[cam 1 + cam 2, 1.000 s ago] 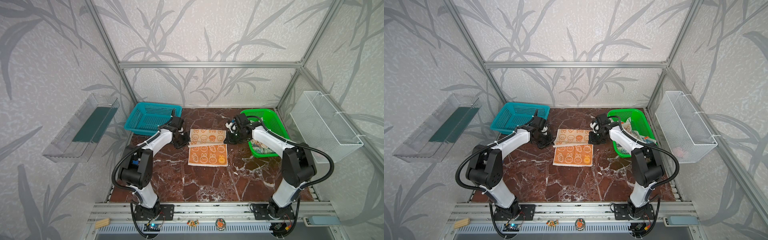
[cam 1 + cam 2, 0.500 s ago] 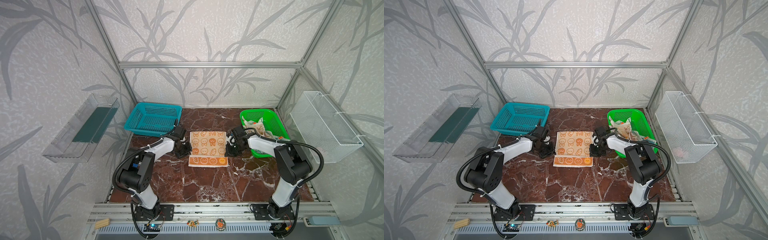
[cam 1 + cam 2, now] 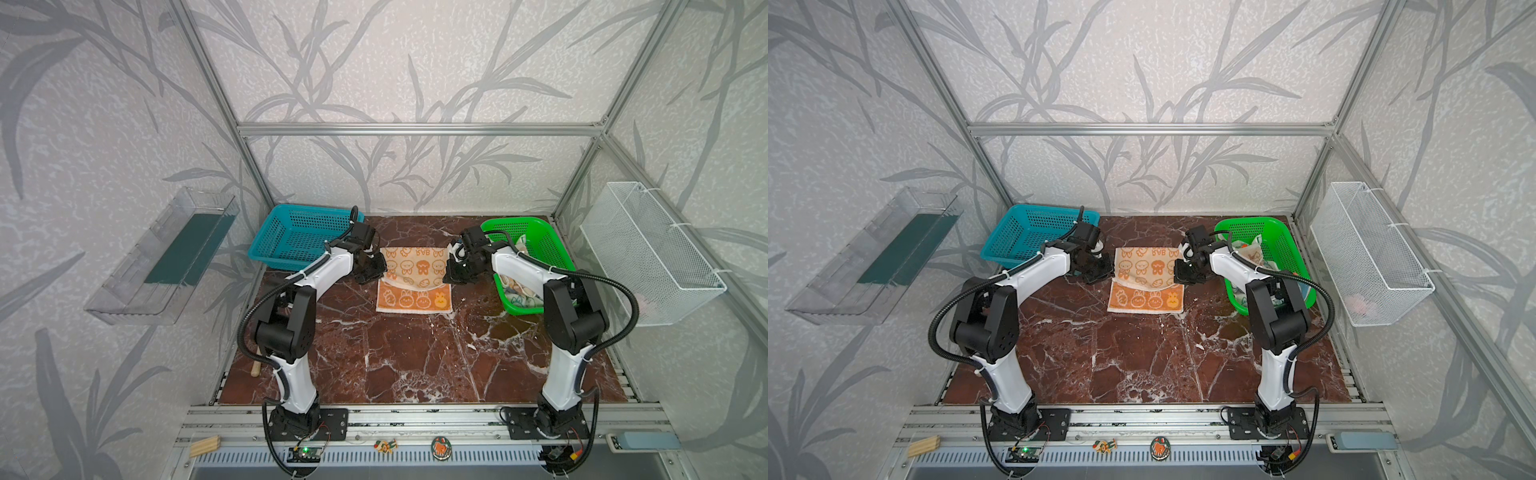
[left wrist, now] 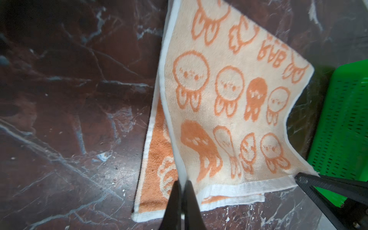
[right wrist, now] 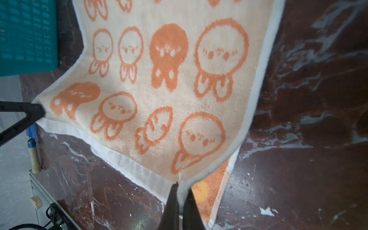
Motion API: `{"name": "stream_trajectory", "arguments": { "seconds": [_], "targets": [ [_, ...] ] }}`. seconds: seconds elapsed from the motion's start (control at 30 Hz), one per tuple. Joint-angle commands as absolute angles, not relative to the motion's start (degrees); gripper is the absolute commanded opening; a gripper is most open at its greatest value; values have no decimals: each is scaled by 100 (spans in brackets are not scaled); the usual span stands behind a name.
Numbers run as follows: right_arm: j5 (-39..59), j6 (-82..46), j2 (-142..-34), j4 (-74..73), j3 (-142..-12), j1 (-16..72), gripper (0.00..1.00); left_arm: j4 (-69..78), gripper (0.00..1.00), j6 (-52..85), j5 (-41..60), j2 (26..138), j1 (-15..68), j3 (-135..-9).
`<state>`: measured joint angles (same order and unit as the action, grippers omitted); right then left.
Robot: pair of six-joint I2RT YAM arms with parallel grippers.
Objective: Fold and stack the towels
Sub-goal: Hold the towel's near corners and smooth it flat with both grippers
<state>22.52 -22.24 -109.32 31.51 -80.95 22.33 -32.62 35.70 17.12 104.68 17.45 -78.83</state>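
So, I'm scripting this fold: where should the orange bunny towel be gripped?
Grip the orange bunny towel at both corners of its white hem, left gripper and right gripper each coming from its own outer side: the thin flat cloth then hangs evenly between them.

white arm shells (image 3: 328, 270), chunky black joints (image 3: 286, 328), ribbed black cable hoses (image 3: 242, 332), skinny black blades on left gripper (image 4: 182, 182)
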Motion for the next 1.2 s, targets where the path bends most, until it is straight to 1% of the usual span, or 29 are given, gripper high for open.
{"name": "stream_trajectory", "arguments": {
  "seconds": [0.0,0.3,0.67,1.03,1.17],
  "targets": [
    [2222,-2124,-10406,3586,-8012,2235,0,-3744,0,3437,1493,10102,1730,-7873],
    [2211,-2177,-9877,3383,-7129,2293,0,-3440,0,3568,1556,9650,1740,-7002],
    [2236,-2404,-10159,2810,-6323,2616,0,-2766,0,3735,1706,9711,1793,-5915],
    [2024,-2549,-10257,2599,-6039,2864,0,-2694,0,3726,1681,9873,1809,-5871],
    [1922,-2531,-10222,2632,-5989,2900,3,-2705,0,3727,1644,9913,1811,-5858]
  ]
}}
